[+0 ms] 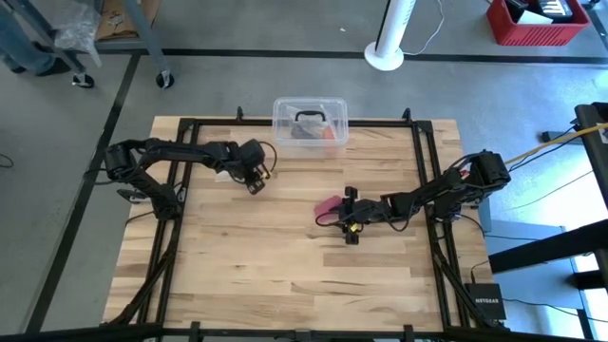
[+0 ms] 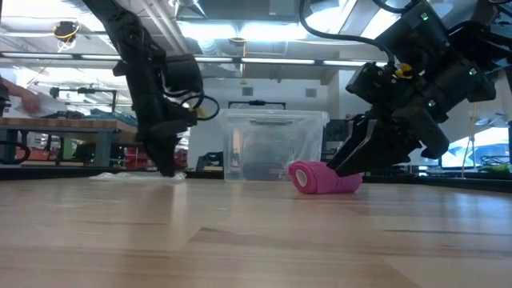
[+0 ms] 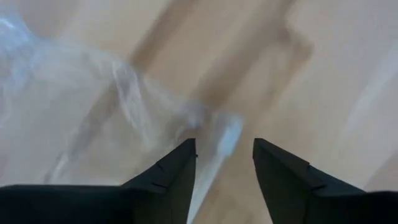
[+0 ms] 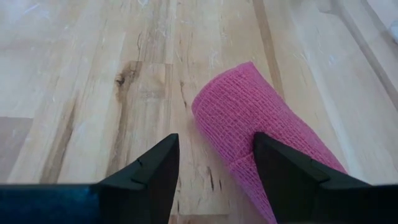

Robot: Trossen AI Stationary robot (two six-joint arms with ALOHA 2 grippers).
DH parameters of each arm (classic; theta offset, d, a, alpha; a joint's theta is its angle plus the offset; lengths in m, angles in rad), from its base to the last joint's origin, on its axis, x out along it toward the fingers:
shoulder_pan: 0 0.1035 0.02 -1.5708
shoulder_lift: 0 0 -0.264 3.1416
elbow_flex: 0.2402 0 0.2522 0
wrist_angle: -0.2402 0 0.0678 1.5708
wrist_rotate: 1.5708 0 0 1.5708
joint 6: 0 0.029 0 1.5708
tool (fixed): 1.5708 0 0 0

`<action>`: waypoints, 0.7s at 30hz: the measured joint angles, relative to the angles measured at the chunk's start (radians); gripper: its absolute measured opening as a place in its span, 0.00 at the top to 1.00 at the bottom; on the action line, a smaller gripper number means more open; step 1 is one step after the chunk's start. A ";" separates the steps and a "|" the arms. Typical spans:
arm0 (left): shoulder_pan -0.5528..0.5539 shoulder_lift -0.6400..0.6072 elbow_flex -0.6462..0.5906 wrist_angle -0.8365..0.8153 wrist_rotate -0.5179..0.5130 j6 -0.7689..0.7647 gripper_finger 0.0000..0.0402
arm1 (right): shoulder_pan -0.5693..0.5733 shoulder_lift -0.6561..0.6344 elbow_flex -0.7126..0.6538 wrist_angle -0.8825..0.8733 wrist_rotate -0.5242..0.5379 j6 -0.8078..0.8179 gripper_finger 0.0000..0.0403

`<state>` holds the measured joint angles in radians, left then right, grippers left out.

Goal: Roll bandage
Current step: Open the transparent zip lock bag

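Legible writing: NETGEAR. Right gripper [image 4: 214, 165] low over table [image 1: 285, 266], jaws apart beside bandage [image 4: 249, 118]. Left gripper [image 3: 224, 165] open, pointing down over clear bag [image 3: 74, 106], just left of centre.

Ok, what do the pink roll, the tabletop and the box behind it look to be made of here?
The bandage: soft woven or crepe-like fabric, matte; a fine mesh texture shows across the pink roll. The table: wood, looks like butcher-block planks with grain, a knot, and a light sheen. The box: clear, probably hard plastic; the room shows through its glossy walls. Its lid material is hard to judge.
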<state>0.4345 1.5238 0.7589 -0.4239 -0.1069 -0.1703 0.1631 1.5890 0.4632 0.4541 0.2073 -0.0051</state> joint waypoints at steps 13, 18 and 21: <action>-0.020 0.004 -0.048 -0.033 -0.093 0.154 0.64 | 0.000 0.000 0.001 0.000 0.001 0.023 0.48; -0.020 0.001 -0.094 0.036 -0.091 0.199 0.71 | 0.000 0.000 0.001 -0.001 0.001 0.023 0.48; -0.021 0.001 -0.112 0.039 -0.084 0.195 0.81 | 0.000 0.000 0.001 -0.001 0.001 0.023 0.48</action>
<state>0.4133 1.5249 0.6469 -0.3847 -0.1910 0.0243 0.1635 1.5887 0.4637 0.4534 0.2081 0.0177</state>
